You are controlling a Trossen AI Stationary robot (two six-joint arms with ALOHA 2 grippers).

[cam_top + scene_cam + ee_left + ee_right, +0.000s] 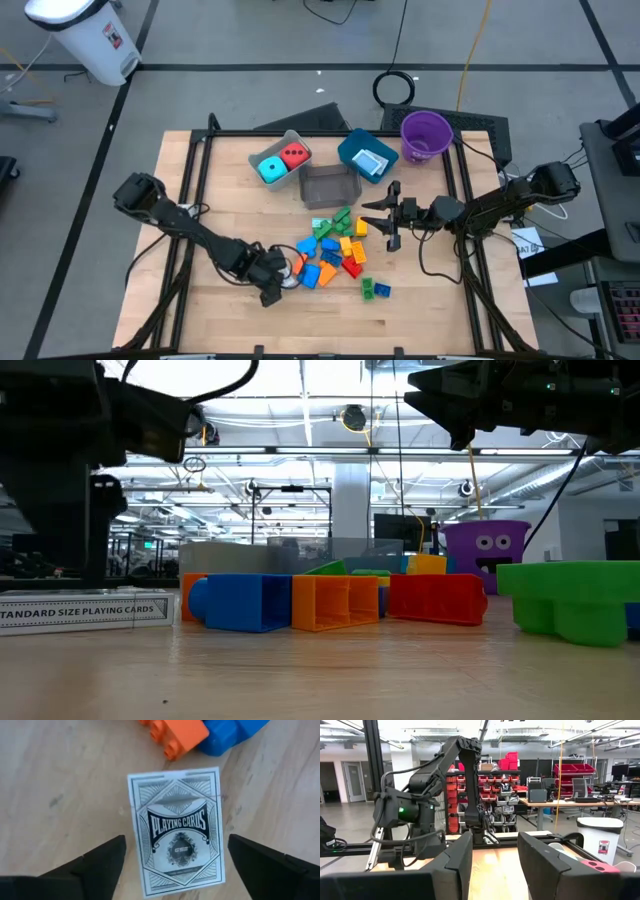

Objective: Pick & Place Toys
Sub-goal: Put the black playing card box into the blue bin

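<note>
A playing-card box (177,832) lies flat on the wood, face up, left of the brick pile (335,250). My left gripper (176,840) hangs over it, pointing down and open, with one finger on either side of the box and clear of it. An orange brick (180,735) and a blue brick (230,732) lie just beyond the box. The low view shows the box (85,608) resting on its broad face. My right gripper (388,222) hovers level at the pile's right, open and empty.
At the far side stand a grey bin (262,150) with a cyan cube (271,169) and a red cube (293,156), a dark bin (330,185), a teal bin (352,150) holding a card, and a purple cup (426,135). A green brick and a blue brick lie apart.
</note>
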